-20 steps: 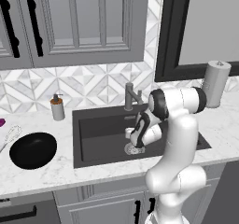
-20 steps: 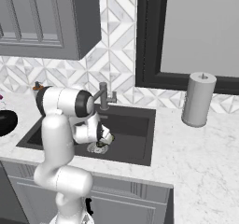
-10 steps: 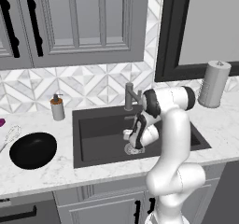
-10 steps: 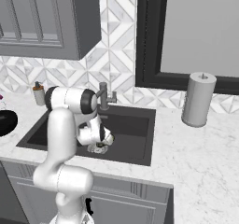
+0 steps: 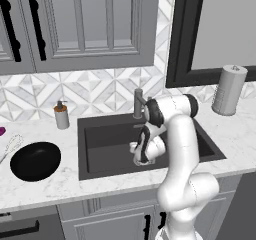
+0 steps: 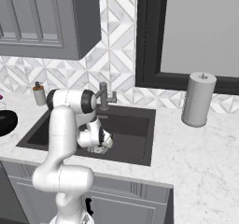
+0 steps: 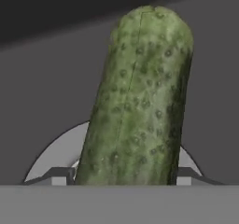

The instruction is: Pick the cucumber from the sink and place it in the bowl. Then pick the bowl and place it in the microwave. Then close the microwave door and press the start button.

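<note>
The cucumber (image 7: 140, 101), dark green and bumpy, lies on the floor of the dark sink (image 5: 110, 134) over the round metal drain (image 7: 51, 157). My gripper (image 7: 122, 175) straddles it, one dark fingertip (image 7: 58, 175) close on each side, and I cannot see firm contact. In the base views the gripper (image 5: 141, 156) (image 6: 99, 146) reaches down into the basin near the tap (image 5: 139, 103). The black bowl (image 5: 35, 160) (image 6: 4, 122) rests on the counter left of the sink. The microwave and its door are out of view.
A soap dispenser (image 5: 61, 115) stands at the sink's back left corner. A paper towel roll (image 5: 229, 90) (image 6: 198, 99) stands on the counter to the right. Grey cabinets hang above, and a dark-framed window is to the right of the tap.
The hand has sunk lower into the basin over the drain, and the jaws have narrowed around the cucumber. The bowl has not moved.
</note>
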Controlling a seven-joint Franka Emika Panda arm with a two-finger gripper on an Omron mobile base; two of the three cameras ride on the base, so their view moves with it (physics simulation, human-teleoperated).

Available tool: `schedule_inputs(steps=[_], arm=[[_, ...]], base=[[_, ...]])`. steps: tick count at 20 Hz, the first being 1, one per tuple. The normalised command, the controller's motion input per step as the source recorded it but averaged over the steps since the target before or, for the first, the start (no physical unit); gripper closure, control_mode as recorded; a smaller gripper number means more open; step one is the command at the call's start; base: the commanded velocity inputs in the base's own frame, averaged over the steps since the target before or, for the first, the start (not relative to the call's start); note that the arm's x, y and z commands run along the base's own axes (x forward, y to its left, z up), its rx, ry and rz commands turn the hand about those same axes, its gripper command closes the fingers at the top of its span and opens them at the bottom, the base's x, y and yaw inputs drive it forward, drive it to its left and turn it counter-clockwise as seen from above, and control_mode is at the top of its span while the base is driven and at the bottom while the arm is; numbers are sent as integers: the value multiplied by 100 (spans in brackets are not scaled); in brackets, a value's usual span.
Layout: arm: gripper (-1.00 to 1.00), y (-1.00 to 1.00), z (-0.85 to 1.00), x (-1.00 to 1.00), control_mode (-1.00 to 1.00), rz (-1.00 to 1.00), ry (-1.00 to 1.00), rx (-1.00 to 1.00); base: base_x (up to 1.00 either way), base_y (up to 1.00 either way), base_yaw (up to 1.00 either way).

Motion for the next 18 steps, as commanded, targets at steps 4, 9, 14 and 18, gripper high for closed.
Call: schedule_inputs(steps=[4, 9, 14, 18], arm=[[100, 0, -13, 22, -100, 0, 0, 0], [100, -2, 25, -32, -100, 0, -7, 4], [100, -38, 75, -50, -100, -2, -19, 16], [100, -61, 88, -34, -100, 0, -17, 18]], base=[[0, 0, 0], [0, 0, 0], [0, 0, 0], [0, 0, 0]])
